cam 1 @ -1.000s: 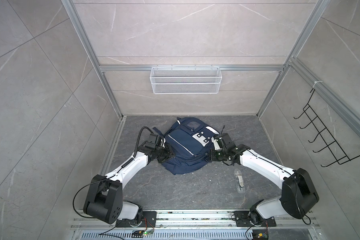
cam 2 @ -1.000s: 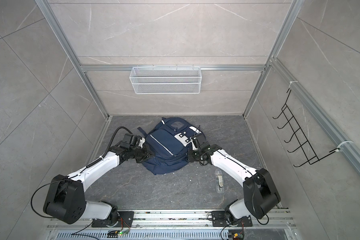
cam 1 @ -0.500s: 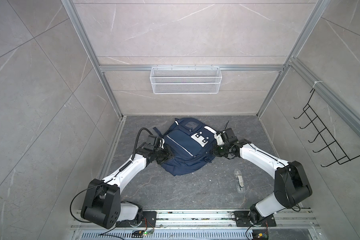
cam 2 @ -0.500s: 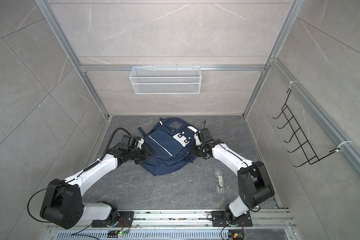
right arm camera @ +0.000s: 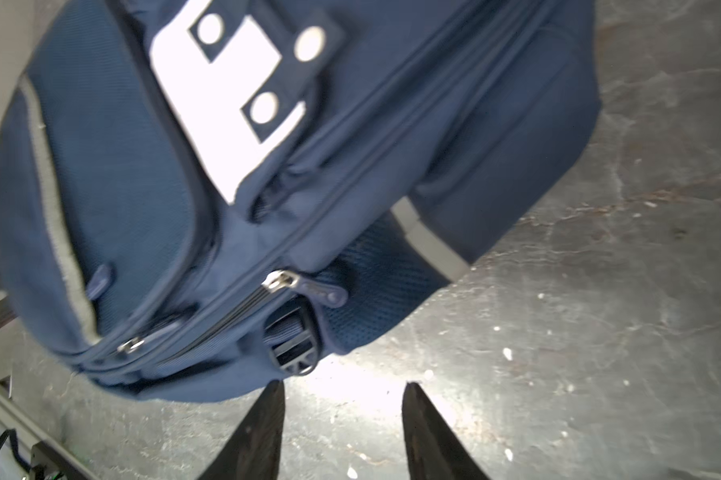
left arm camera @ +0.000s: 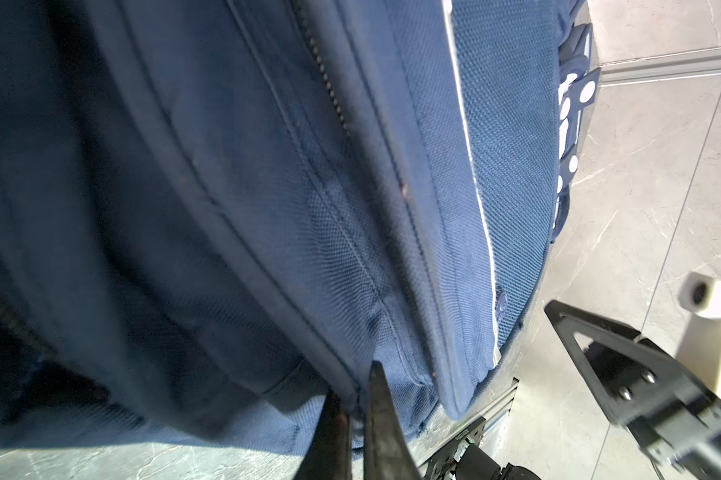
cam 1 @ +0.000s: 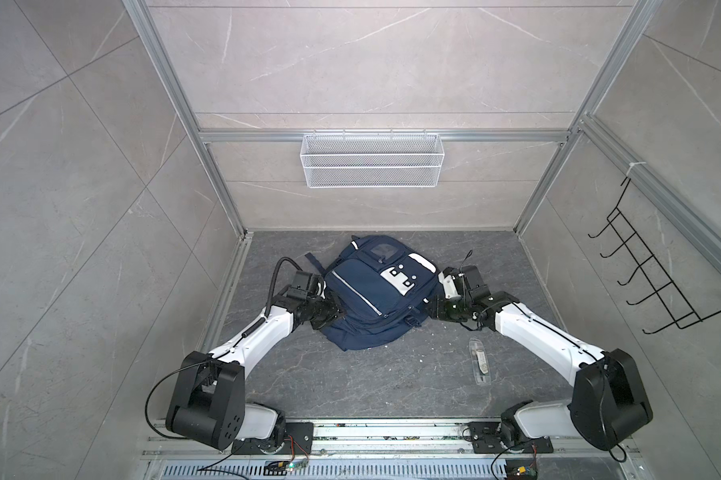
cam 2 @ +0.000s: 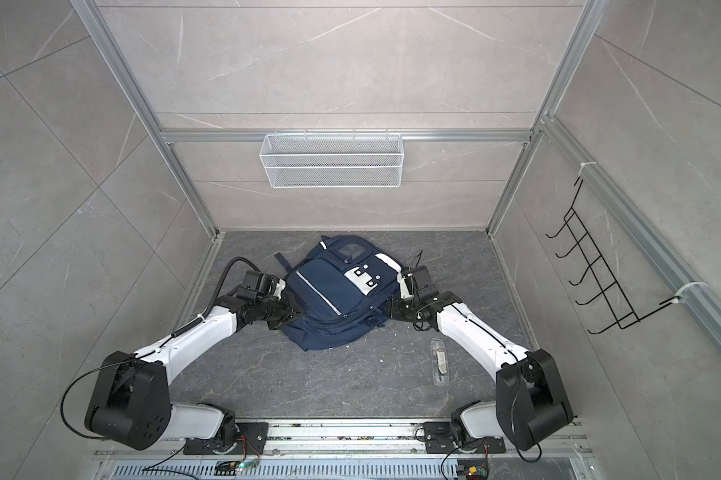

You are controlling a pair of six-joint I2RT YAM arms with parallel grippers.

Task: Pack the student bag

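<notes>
Student bag (cam 1: 371, 299): seam pinched by left gripper (left arm camera: 354, 380); right gripper (right arm camera: 343, 384) parted, empty, just beside its other side

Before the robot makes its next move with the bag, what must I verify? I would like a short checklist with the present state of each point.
1. Grip of the left claw on the student bag: ok, shut on a fabric seam.
2. Readiness of the right claw: ok, open and holding nothing.
3. Access to the zipper pull: ok, it lies ahead of the right claw, not touched.
4. Main compartment open for packing: cannot tell.
5. Packing of the small clear case: not ok, it lies on the floor, outside the bag.
</notes>
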